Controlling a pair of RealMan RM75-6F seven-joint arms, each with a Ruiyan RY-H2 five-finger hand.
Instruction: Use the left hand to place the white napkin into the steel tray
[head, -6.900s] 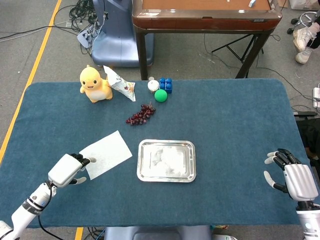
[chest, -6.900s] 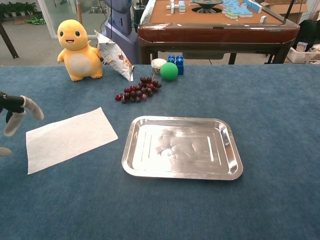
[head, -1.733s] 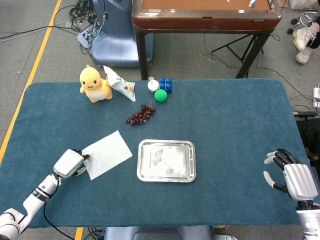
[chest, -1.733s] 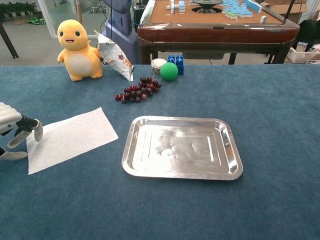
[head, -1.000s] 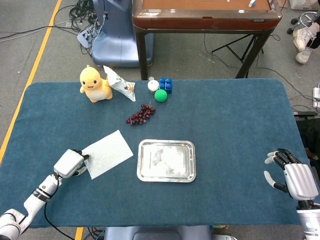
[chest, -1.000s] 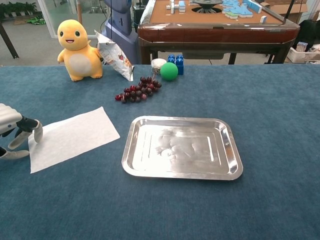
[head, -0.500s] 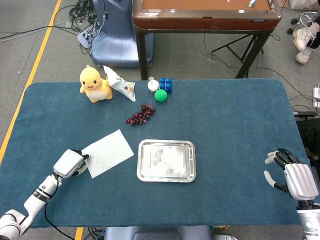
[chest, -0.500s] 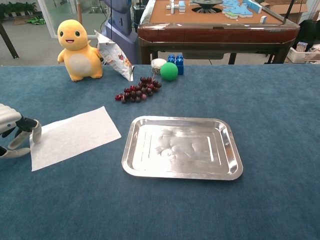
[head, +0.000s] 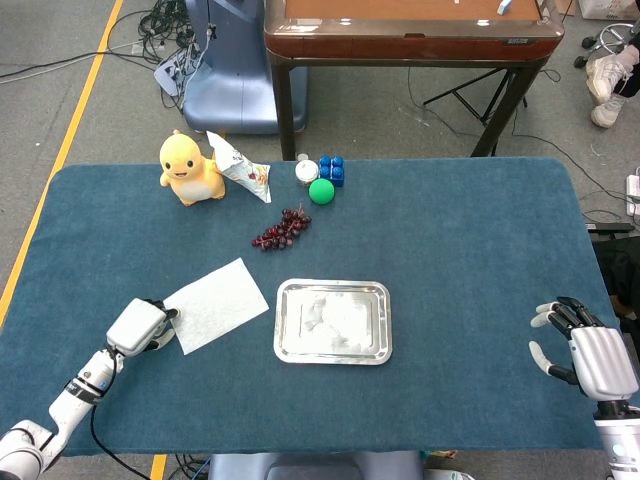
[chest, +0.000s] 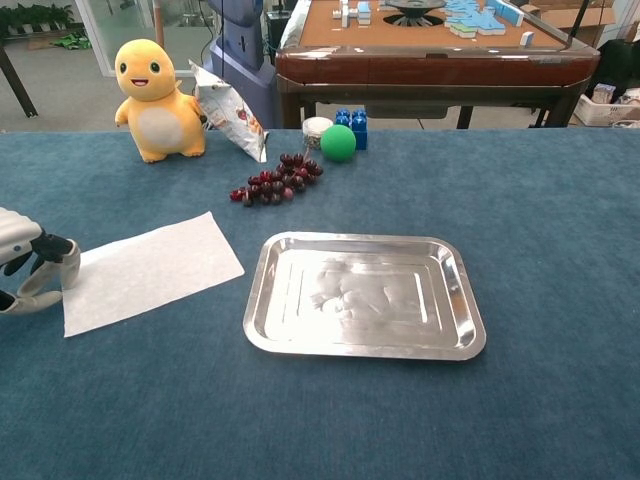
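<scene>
1. Napkin (head: 218, 305) (chest: 152, 271): flat on the blue table (head: 450, 240), just left of the tray (head: 333, 353) (chest: 365, 345), not in it.
2. Left hand (head: 140, 325) (chest: 28, 272): at the napkin's left edge, fingertips (chest: 68, 262) touching that edge; fingers curled. Whether the edge is actually pinched cannot be told.
3. Tray: holds nothing, flat near the table's middle.
4. Right hand (head: 590, 355): raised above the right table edge, well apart from the tray, fingers spread, holding nothing.
5. Far side: grapes (head: 282, 230), green ball (head: 321, 191), blue blocks (head: 331, 170), snack bag (head: 243, 169), yellow toy (head: 187, 168).
</scene>
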